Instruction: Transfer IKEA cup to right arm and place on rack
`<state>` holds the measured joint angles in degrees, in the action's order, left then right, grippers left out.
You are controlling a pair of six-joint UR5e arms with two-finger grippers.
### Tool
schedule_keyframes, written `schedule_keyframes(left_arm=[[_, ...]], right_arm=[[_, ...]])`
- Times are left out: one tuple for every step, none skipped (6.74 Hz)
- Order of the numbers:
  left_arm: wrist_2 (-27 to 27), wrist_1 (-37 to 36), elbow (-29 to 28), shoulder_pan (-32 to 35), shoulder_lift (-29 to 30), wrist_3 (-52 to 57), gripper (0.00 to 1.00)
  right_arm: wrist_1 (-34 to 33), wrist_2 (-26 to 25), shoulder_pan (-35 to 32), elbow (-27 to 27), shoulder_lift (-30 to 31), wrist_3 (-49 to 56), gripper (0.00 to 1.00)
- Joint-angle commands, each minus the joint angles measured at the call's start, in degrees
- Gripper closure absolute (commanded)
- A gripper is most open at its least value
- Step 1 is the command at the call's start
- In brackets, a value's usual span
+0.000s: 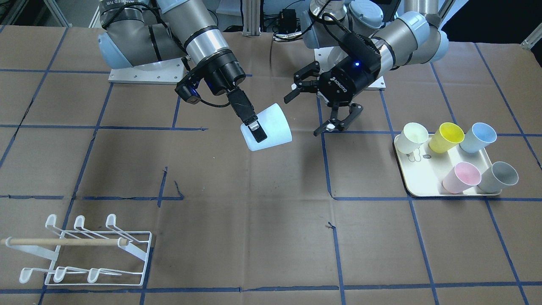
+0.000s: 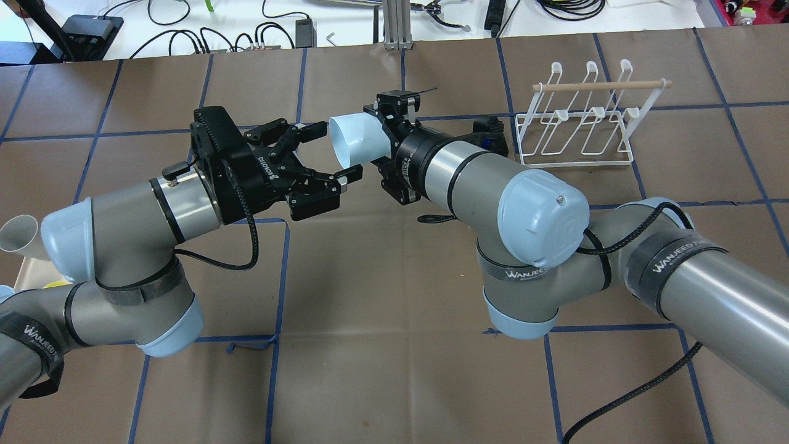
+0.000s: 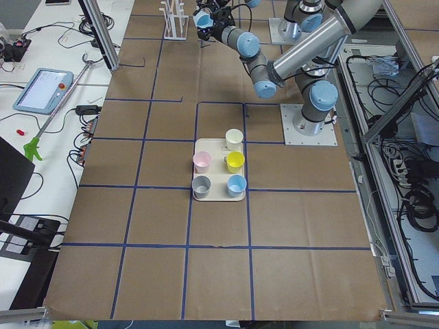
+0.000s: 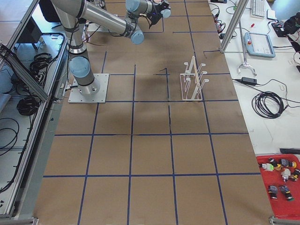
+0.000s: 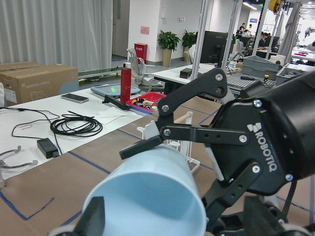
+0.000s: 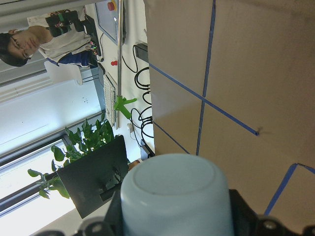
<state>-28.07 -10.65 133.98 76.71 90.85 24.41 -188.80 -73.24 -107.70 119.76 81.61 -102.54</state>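
Pale-blue smooth plastic cup (image 1: 275,123) hangs tilted above the brown paper-covered table (image 1: 237,237). The right arm's black two-finger gripper (image 1: 259,130) clamps its base end. We see the left gripper (image 1: 302,116) spread wide just beside its mouth. Well apart, a cream tray (image 1: 423,186) holds five pastel cups (image 1: 461,177). Nearer is the white wire rack (image 1: 84,254) with its wooden dowel.

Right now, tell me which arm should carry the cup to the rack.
Right. The right gripper is shut on the pale blue cup, and the rack is on that arm's side; the left gripper is open, holding nothing.
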Motion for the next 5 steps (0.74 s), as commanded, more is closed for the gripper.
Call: schedule_keyframes(left_arm=[[-1.96, 1.32, -0.12, -4.81, -0.84, -0.06, 0.02], [-12.34, 6.91, -2.12, -4.64, -2.33, -0.06, 0.02], [-19.49, 16.53, -5.62, -4.46, -4.6, 0.03, 0.02], [-28.09, 28.72, -10.27, -4.38, -6.11, 0.03, 0.02], [-35.66, 40.16, -13.62, -4.11, -6.82, 0.03, 0.02]], right_arm=[[-0.26, 0.02, 5.1, -1.53, -1.89, 8.07, 0.81], [-0.08, 0.02, 7.66, -1.8, -1.89, 19.19, 0.86], [0.01, 0.02, 10.29, -2.07, -1.89, 31.31, 0.89], [0.01, 0.02, 13.1, -2.07, -1.89, 41.18, 0.9], [-0.08, 0.02, 15.22, -2.07, -1.98, 50.76, 0.91]])
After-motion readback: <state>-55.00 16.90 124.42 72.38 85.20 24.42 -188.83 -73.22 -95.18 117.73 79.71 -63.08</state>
